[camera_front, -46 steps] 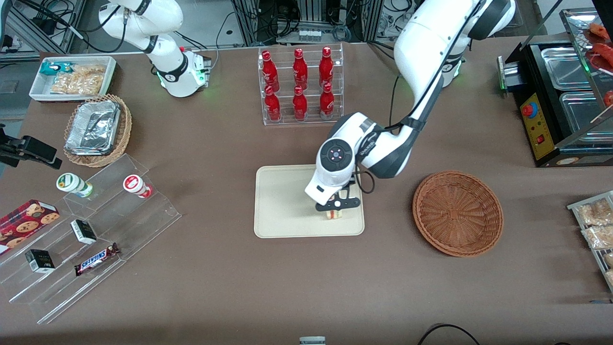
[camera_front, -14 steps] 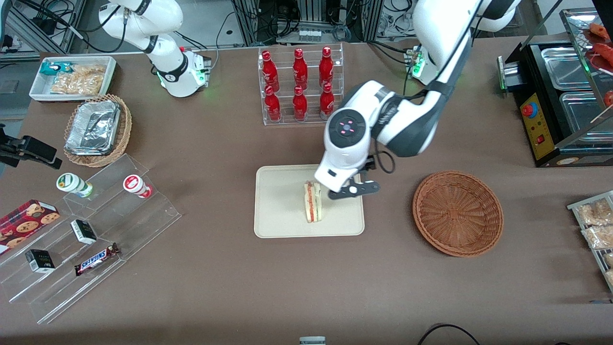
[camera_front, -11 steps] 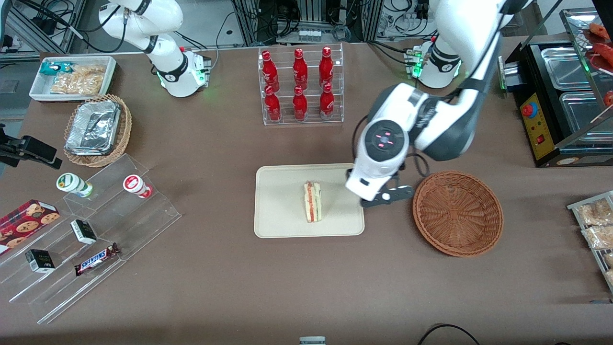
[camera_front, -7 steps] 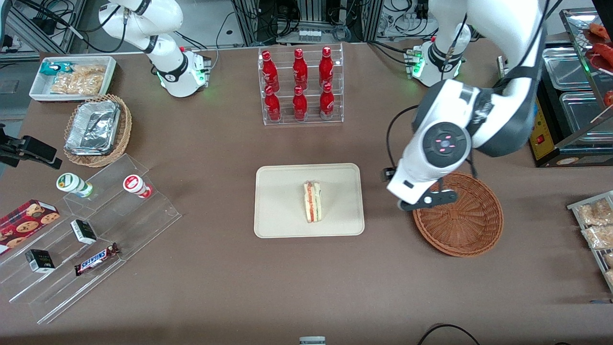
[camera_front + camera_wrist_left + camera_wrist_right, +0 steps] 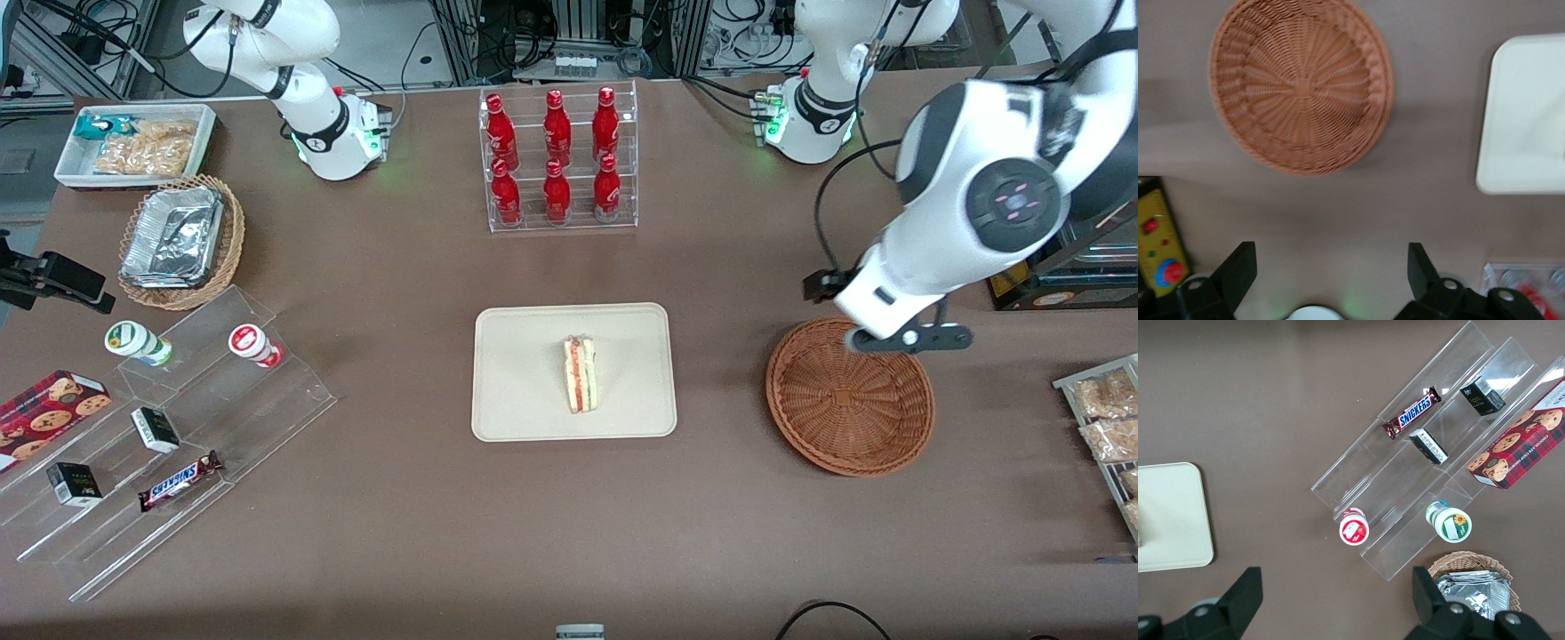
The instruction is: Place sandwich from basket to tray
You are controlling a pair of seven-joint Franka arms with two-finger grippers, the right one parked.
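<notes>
The sandwich (image 5: 580, 373), a pale wedge with red and green filling along its edge, lies on the cream tray (image 5: 524, 382) near its middle, with nothing touching it. The reddish-brown wicker basket (image 5: 849, 400) sits beside the tray toward the working arm's end, with nothing in it. My gripper (image 5: 907, 339) hangs high over the basket's rim that is farther from the front camera. In the left wrist view the gripper (image 5: 1330, 268) is open, its dark fingers (image 5: 1238, 270) wide apart over bare table, with the basket (image 5: 1301, 83) and the tray (image 5: 1528, 120) in sight.
A clear rack of red bottles (image 5: 557, 160) stands farther from the front camera than the tray. A black appliance with a yellow panel (image 5: 1013, 231) and bagged snacks (image 5: 1102, 418) flank the basket. Acrylic steps (image 5: 169, 427) and a foil-filled basket (image 5: 178, 240) lie toward the parked arm's end.
The gripper let go of the sandwich on the tray, rose, and swung away toward the working arm's end until it hung over the basket. The sandwich stayed where it was set.
</notes>
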